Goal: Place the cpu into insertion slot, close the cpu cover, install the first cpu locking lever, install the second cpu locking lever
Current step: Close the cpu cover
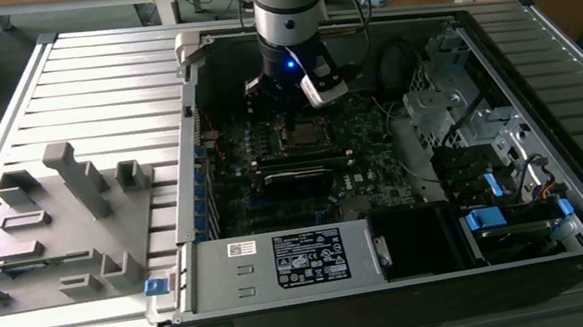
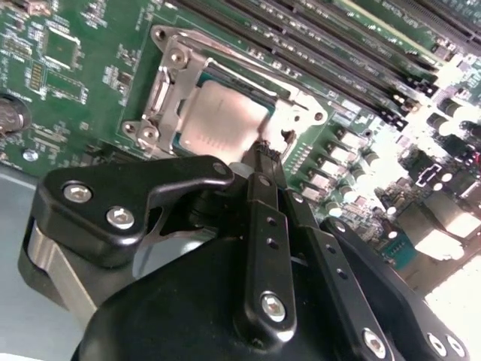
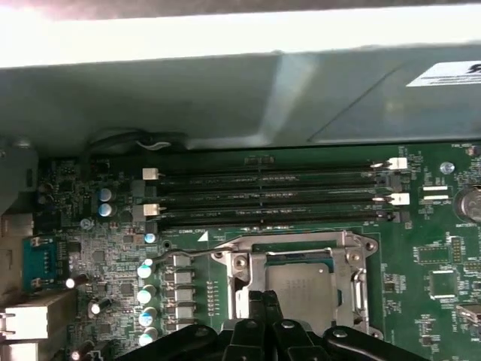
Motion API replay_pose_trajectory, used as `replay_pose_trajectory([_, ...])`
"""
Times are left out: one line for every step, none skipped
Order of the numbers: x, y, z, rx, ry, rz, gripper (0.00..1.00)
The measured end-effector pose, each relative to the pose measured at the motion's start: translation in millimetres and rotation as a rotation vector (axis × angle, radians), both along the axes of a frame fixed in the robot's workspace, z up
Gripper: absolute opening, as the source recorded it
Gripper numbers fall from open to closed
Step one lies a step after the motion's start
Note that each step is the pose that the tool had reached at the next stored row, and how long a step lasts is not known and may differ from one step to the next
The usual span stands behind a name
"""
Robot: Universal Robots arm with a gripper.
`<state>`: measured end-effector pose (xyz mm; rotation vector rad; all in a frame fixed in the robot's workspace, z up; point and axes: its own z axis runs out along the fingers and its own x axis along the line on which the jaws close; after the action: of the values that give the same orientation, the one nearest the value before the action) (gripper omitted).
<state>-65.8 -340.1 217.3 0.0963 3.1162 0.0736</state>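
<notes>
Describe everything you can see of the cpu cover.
The cover is a thin, silvery metal frame with a square cut-out in its middle. It lies flat, closed down on the green board, and the dull grey face of the cpu shows through the cut-out. Round fasteners sit by its corners. The claw, shut, is at one edge of the cover; whether it touches the cover is unclear.

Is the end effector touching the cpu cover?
Cannot tell. In the second wrist view the end effector overlaps the cpu cover at its edge, hiding any contact.
</notes>
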Motion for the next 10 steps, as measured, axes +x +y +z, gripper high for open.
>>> replay_pose_trajectory([-0.6, 0.0, -0.7, -0.0001, 0.0, 0.0, 0.11])
replay_pose_trajectory([-1.2, 0.0, -1.6, -0.0001, 0.0001, 0.0, 0.11])
replay_pose_trajectory([-1.9, 0.0, -2.7, -0.0001, 0.0001, 0.0, 0.11])
replay_pose_trajectory([-2.6, 0.0, -3.7, 0.0, 0.0, 0.0, 0.11])
replay_pose_trajectory([-3.1, 0.0, -4.2, -0.0001, 0.0001, 0.0, 0.11])
replay_pose_trajectory([-3.2, -0.1, -4.2, -0.0003, 0.0002, 0.0, 0.11])
replay_pose_trajectory([-3.3, -0.1, -4.3, -0.0004, 0.0003, 0.0, 0.11])
replay_pose_trajectory([-3.6, 0.0, -4.5, -0.0002, 0.0001, 0.0, 0.11])
replay_pose_trajectory([-3.9, 0.0, -4.7, 0.0, 0.0, 0.0, 0.11])
replay_pose_trajectory([-4.2, 0.0, -5.2, 0.0001, 0.0, 0.0, 0.11])
